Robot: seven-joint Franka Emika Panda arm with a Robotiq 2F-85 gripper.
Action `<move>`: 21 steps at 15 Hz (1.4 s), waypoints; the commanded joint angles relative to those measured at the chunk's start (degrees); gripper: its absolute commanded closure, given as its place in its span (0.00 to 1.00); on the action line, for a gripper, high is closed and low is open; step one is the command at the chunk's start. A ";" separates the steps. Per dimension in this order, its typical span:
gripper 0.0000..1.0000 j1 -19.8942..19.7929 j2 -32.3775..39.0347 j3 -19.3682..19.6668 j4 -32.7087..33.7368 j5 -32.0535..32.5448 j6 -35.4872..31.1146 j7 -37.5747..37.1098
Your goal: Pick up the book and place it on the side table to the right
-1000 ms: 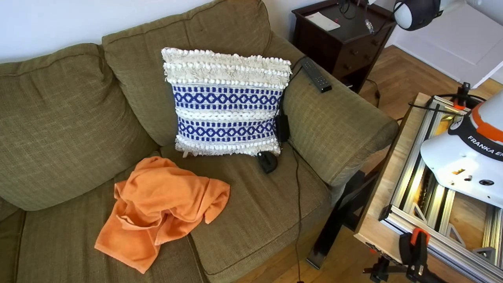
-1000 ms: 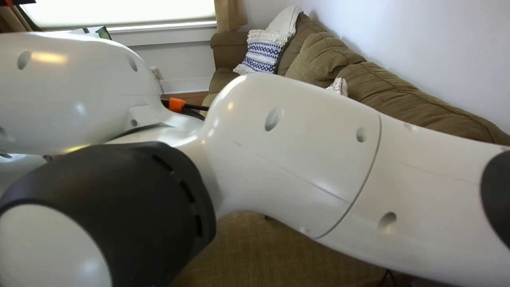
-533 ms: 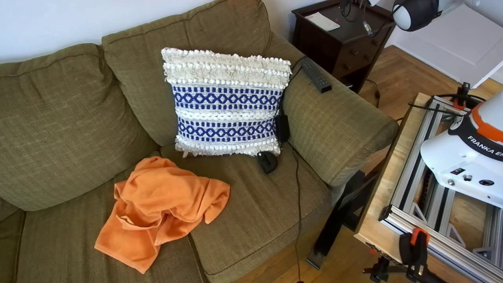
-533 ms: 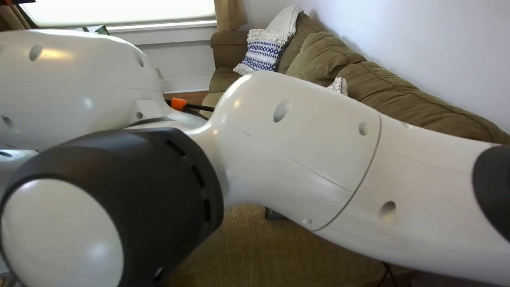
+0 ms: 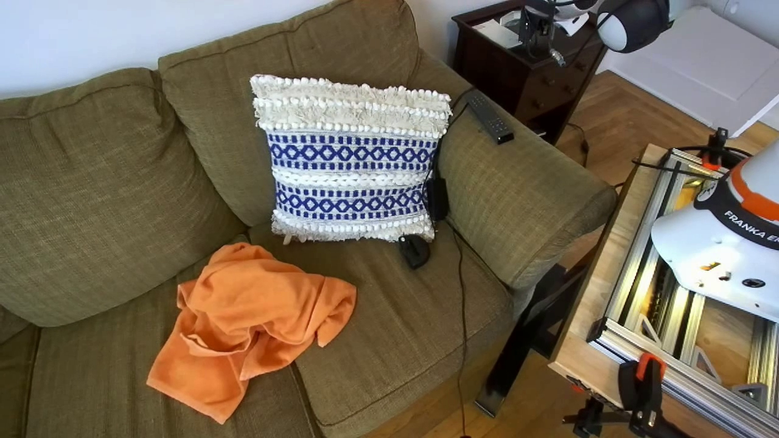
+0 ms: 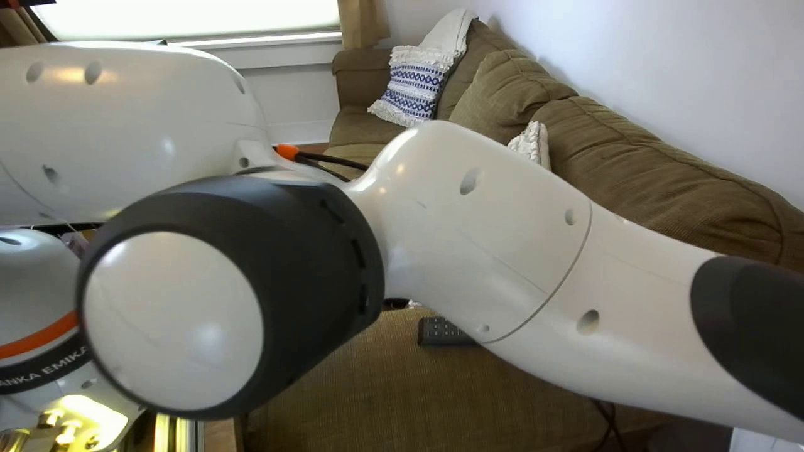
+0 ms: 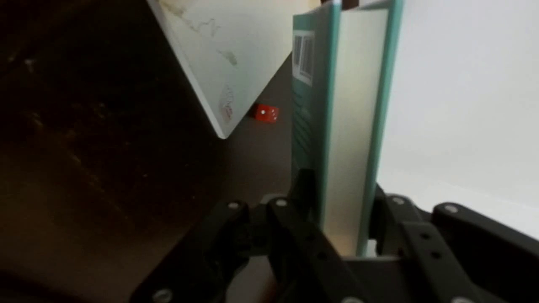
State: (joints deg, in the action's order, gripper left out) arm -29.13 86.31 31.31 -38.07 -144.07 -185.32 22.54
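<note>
Book (image 7: 351, 122) in hand (image 7: 342, 200), partly hidden

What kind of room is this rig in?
Most likely a home living room: there's an olive-brown sofa with a blue-and-white pillow and a remote control on it, plus a dark side table with drawers beside it.

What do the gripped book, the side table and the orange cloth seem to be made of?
The book: a pale, matte page block suggests paper; straight teal covers, probably stiff card.
The side table: dark brown, satiny drawer fronts suggest stained wood, though veneer is possible.
The orange cloth: soft, matte fabric, shown by loose folds; fibre unclear.
</note>
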 commanded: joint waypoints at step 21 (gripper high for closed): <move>0.00 0.15 -2.03 -10.17 -4.15 18.15 -0.56 1.38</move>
State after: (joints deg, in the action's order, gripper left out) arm -28.44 85.41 22.60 -41.91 -130.50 -185.35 24.69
